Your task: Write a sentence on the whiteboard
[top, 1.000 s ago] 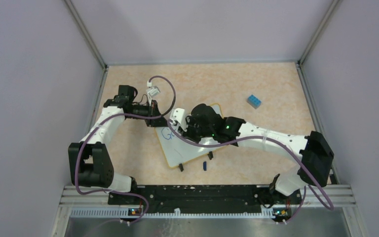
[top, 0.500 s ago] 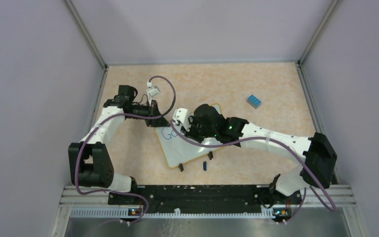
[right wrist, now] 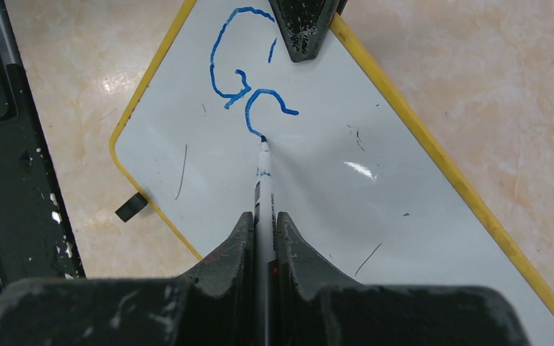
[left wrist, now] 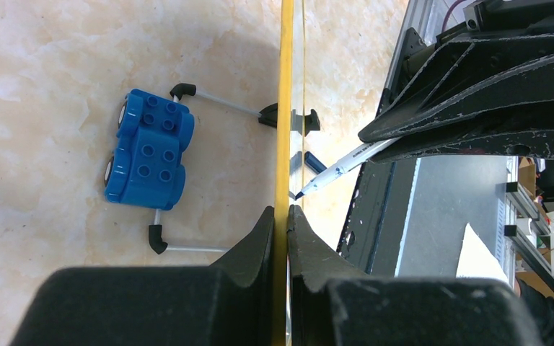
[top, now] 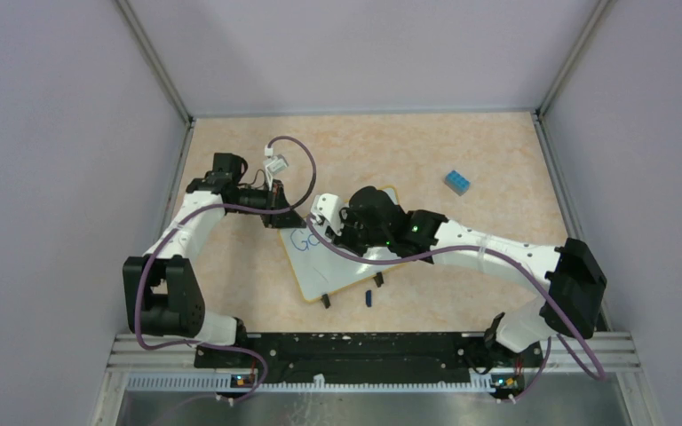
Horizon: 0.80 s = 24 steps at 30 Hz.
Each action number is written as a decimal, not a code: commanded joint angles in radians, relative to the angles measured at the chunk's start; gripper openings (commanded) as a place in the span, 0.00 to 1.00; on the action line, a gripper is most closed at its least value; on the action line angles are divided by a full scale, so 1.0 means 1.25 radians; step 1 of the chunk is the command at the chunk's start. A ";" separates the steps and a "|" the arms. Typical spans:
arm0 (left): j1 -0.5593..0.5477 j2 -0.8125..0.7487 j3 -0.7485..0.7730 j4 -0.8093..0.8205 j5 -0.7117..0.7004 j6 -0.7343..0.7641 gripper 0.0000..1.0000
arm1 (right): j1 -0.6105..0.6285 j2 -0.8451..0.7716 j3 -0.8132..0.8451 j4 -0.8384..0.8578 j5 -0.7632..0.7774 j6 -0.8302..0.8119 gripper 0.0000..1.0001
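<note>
Clamps the board [top: 320, 266] at its far-left corner with the left hand [top: 277, 213]. From the left wrist, shows those fingers [left wrist: 260, 238] pinched narrow on the yellow rim [left wrist: 286, 108], one on each face, touching it. Has the board propped up at a slant near the middle of the worktop [top: 462, 133], turned at an angle, black feet [top: 325, 302] at the edge nearest the arm bases.

Reaches across from the right and holds a marker [right wrist: 263, 180] in the right hand [right wrist: 263, 216], fingers closed snug on the barrel, tip pointing straight out ahead. Sets that tip against the white surface at the lower end of the second blue stroke.

Gives the lettering [right wrist: 242, 65] as a large "G" and, just beside it, an open curve like an unfinished "o", both near the corner under the left hand. Covers a little of the "G" with one dark finger of that hand. Carries a few thin grey scuffs elsewhere on the white.

Includes a blue block [top: 458, 183] on the worktop, well apart from the board, to its far right, and a small dark-blue piece [top: 368, 297] just off the board's near edge, between the feet.
</note>
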 commanded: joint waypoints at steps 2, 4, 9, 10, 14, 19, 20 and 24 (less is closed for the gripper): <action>0.003 -0.005 0.004 0.010 -0.032 0.007 0.00 | -0.024 -0.005 0.047 0.010 0.065 -0.018 0.00; 0.003 -0.005 0.004 0.010 -0.031 0.008 0.00 | -0.024 -0.002 0.050 0.009 0.065 -0.018 0.00; 0.003 -0.005 0.004 0.009 -0.031 0.008 0.00 | -0.023 0.002 0.057 0.013 0.065 -0.015 0.00; 0.003 -0.005 0.005 0.009 -0.031 0.008 0.00 | -0.023 0.003 0.058 0.014 0.065 -0.015 0.00; 0.003 -0.005 0.004 0.009 -0.031 0.008 0.00 | -0.023 0.007 0.067 0.012 0.065 -0.014 0.00; 0.003 -0.006 0.005 0.008 -0.031 0.009 0.00 | -0.024 0.019 0.075 0.012 0.061 -0.010 0.00; 0.003 -0.006 0.004 0.008 -0.031 0.010 0.00 | -0.024 0.020 0.078 0.013 0.060 -0.010 0.00; 0.003 -0.007 0.003 0.007 -0.032 0.010 0.00 | -0.024 0.024 0.088 0.014 0.058 -0.008 0.00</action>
